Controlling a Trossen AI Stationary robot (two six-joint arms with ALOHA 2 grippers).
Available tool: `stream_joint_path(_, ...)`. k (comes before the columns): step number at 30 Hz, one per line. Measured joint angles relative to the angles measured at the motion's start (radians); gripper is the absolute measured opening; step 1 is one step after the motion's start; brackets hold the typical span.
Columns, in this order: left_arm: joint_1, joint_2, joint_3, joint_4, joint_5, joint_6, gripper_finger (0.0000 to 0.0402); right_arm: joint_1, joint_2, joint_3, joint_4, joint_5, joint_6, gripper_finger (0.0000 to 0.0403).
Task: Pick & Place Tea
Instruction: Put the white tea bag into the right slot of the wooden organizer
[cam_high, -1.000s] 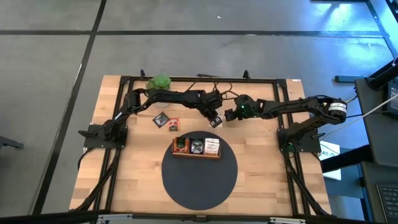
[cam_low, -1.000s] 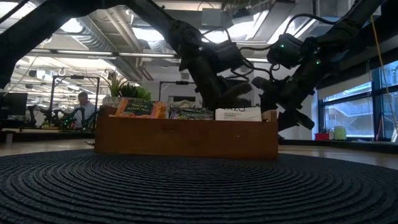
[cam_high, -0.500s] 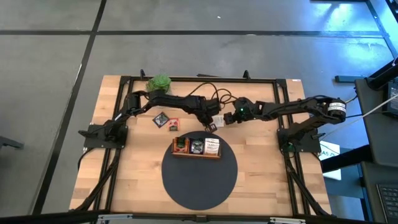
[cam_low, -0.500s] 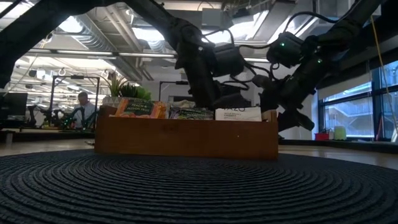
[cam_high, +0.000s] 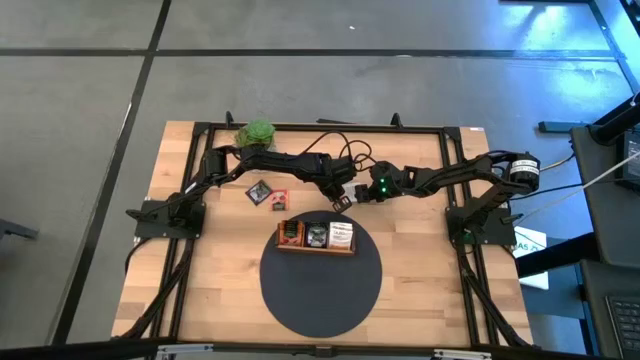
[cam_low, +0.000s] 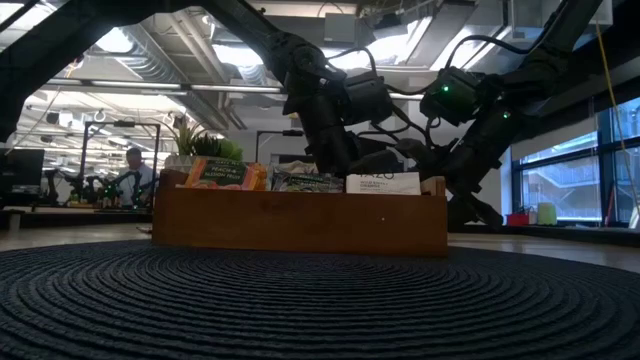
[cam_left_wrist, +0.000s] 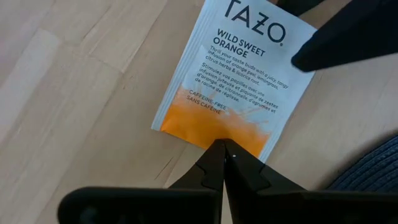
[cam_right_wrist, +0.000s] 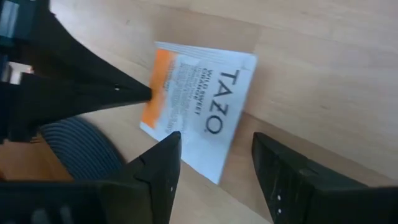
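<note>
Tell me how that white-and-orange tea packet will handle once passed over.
Tea packet looks thin and flat, so probably light and bendy. Left pincer pinches only its orange edge; it may droop. Right pincer, open astride it, should grip the smooth paper firmly.

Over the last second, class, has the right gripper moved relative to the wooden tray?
Yes. In the high view the right gripper has slid slightly toward the tray, ending just short of the tray's right compartment, open around the white-orange tea packet.

Three loose tea packets (cam_high: 340, 203); one three-part wooden tray (cam_high: 316, 249); one round dark mat (cam_high: 320, 290); one potted plant (cam_high: 256, 132); two arms.
</note>
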Motion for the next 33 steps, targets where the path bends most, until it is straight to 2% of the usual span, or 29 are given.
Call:
stream_joint_path(4, 0.0, 0.001, -0.001, 0.018, 0.001, -0.006, 0.0003, 0.0, 0.004, 0.0, 0.023, -0.021, 0.023, 0.0193)
stream_joint_path(8, 0.0, 0.002, -0.001, 0.026, 0.002, -0.01, 0.0003, 0.0, 0.005, 0.0, 0.022, -0.031, 0.023, 0.0169)
stream_joint_path(12, 0.0, 0.003, -0.001, 0.026, 0.002, -0.009, 0.0003, 0.001, 0.005, 0.0, 0.015, -0.06, 0.021, 0.0125)
stream_joint_path(21, -0.001, 0.003, -0.002, 0.026, 0.002, -0.008, 0.0003, 0.001, 0.005, -0.001, 0.014, -0.052, -0.054, 0.0009)
stream_joint_path(28, 0.006, -0.035, -0.011, -0.02, 0.005, 0.029, 0.0003, 0.0, 0.0, -0.001, 0.011, -0.077, -0.111, 0.0005)
stream_joint_path(33, 0.029, -0.179, -0.004, -0.014, -0.027, 0.053, 0.0003, -0.005, -0.068, 0.005, -0.017, -0.112, -0.211, 0.0004)
